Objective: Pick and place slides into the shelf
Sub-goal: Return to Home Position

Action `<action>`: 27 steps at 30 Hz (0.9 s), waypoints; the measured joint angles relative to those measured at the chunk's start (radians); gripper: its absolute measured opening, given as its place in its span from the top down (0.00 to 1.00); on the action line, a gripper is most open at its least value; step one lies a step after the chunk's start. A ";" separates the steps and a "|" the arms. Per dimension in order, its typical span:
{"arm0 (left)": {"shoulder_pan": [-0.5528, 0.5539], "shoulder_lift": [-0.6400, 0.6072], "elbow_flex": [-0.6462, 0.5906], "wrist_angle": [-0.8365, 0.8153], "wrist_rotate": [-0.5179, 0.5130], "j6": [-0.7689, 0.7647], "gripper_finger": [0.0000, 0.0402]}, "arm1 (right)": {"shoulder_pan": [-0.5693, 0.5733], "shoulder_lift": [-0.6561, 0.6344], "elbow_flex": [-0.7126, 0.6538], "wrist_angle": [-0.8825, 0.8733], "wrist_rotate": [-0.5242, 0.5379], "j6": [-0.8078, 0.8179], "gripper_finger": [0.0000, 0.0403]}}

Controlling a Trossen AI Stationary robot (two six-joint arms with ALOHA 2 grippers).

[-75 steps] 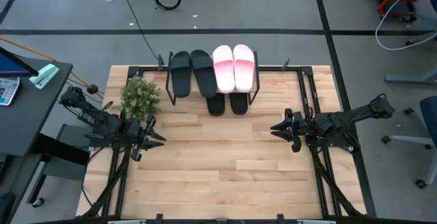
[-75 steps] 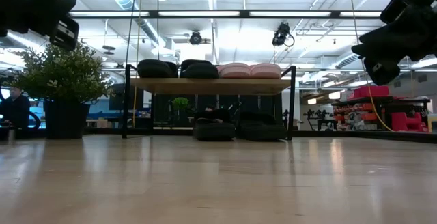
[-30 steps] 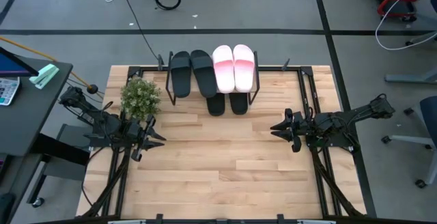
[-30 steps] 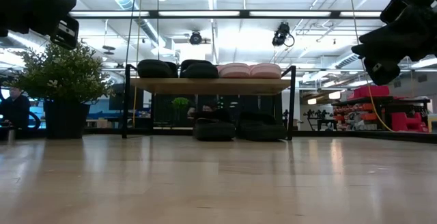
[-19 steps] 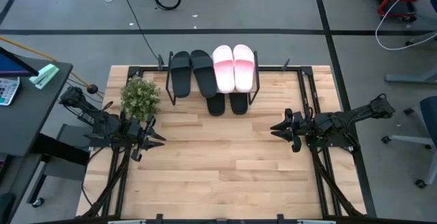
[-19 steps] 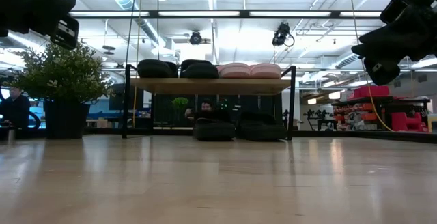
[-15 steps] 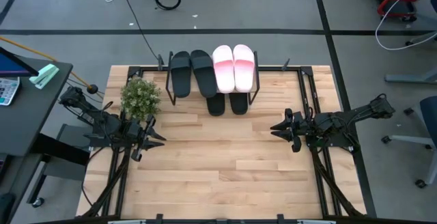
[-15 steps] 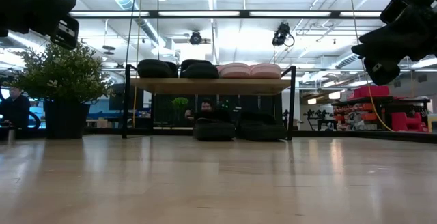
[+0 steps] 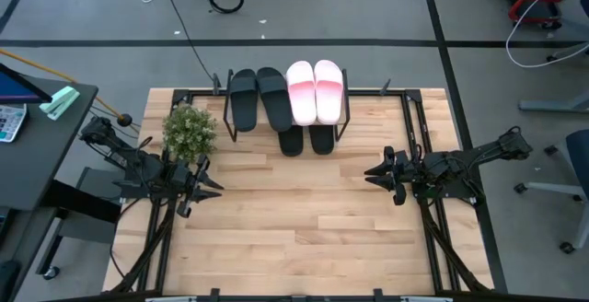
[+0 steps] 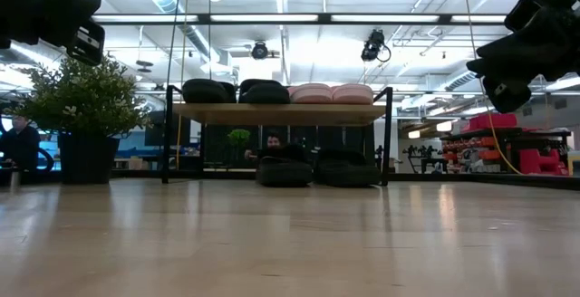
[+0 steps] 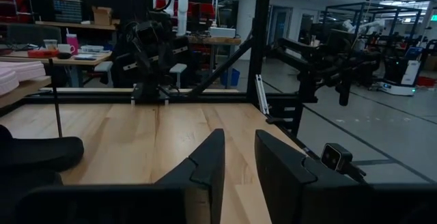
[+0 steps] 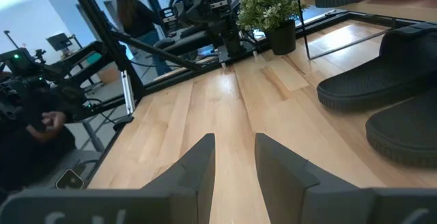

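Black and pink slides (image 9: 302, 92) at the shelf (image 10: 281, 114) — well apart from both jaws.

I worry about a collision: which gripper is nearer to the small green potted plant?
Left. The left gripper sits close beside the small green potted plant; the right gripper is far off, at the opposite side of the light wooden table.

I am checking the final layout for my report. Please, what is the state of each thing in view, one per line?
Shelf: upright, four slides on top.
Pink slides: flat on the shelf top.
Upper black slides: flat on the shelf top.
Lower black slides: on the table under the shelf.
Plant: upright.
Left gripper: open, empty.
Right gripper: open, empty.
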 joint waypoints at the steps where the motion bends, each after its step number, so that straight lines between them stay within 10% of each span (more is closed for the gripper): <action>1: 0.000 0.000 0.000 0.000 0.000 0.000 0.79 | 0.000 0.000 0.000 0.000 0.000 0.000 0.73; 27: 0.000 0.000 0.000 0.000 0.000 0.000 0.77 | 0.000 0.000 0.000 0.000 0.000 0.000 0.73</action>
